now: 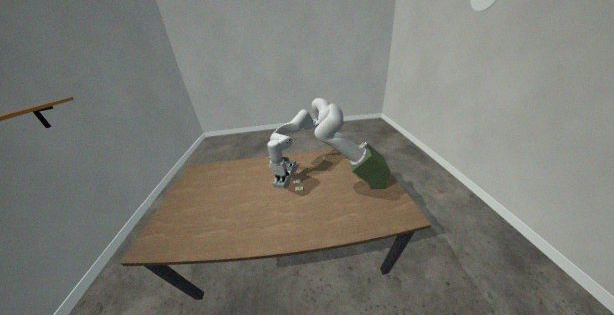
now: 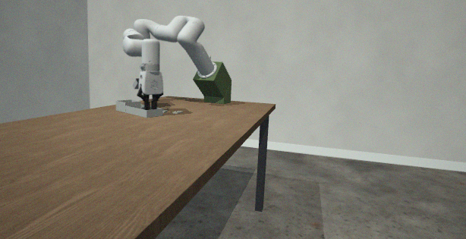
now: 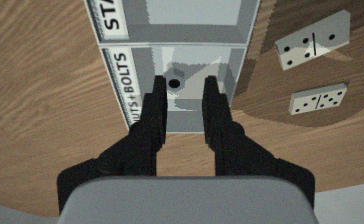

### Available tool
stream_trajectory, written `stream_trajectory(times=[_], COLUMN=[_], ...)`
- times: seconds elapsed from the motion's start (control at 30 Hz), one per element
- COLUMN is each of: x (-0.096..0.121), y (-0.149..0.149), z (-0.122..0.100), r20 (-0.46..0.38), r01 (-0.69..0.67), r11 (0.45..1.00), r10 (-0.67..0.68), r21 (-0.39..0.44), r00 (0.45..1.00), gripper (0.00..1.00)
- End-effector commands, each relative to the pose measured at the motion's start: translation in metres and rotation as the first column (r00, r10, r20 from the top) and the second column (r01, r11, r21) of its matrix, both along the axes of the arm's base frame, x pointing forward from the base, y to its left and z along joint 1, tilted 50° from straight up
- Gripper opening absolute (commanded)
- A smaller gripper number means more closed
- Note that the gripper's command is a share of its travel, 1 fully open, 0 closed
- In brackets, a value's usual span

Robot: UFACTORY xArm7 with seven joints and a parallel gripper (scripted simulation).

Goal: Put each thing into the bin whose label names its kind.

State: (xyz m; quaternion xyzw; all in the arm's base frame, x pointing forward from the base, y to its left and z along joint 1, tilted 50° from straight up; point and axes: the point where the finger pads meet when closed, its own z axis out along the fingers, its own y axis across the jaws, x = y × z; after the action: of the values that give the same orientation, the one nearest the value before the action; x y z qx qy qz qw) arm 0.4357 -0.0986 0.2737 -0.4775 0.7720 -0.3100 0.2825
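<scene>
Three grey bins stand end to end on the table. In the wrist view the near bin (image 3: 238,65) bears the label "NUTS+BOLTS" (image 3: 125,82), and the next bin (image 3: 199,12) has a label starting "STA". My gripper (image 3: 185,90) (image 1: 281,178) (image 2: 149,105) reaches down into the near bin with its fingers parted. A small grey nut (image 3: 174,83) lies on the bin floor between the fingertips, and neither finger touches it. Two white dominoes (image 3: 312,40) (image 3: 318,98) lie on the table right of the bins; they also show in the top view (image 1: 298,184).
The bins (image 2: 130,108) (image 1: 278,184) stand near the table's far side. The arm's green base block (image 1: 374,170) (image 2: 215,86) stands at the table's far right. The table edge (image 2: 243,136) runs close on the right in the exterior view.
</scene>
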Motion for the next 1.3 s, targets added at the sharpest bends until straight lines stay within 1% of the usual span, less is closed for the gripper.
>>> stream_trajectory(times=[0.0, 0.5, 0.67, 0.97, 1.0, 1.27], x=[-0.004, -0.016, -0.034, -0.034, -0.037, -0.060], y=[0.001, 0.005, 0.010, 0.010, 0.011, 0.017], z=[0.004, 0.015, 0.031, 0.030, 0.033, 0.054], r20=[0.002, 0.002, 0.002, 0.002, 0.002, 0.002], r01=[0.000, 0.000, 0.000, 0.000, 0.000, 0.000], r11=[1.000, 1.000, 1.000, 1.000, 1.000, 1.000], r10=[0.000, 0.000, 0.000, 0.000, 0.000, 0.000], r21=[-0.001, -0.001, -0.001, -0.001, -0.001, -0.001], r00=[1.000, 1.000, 1.000, 1.000, 1.000, 1.000], gripper=[0.30, 0.30, 0.30, 0.30, 1.00, 1.00])
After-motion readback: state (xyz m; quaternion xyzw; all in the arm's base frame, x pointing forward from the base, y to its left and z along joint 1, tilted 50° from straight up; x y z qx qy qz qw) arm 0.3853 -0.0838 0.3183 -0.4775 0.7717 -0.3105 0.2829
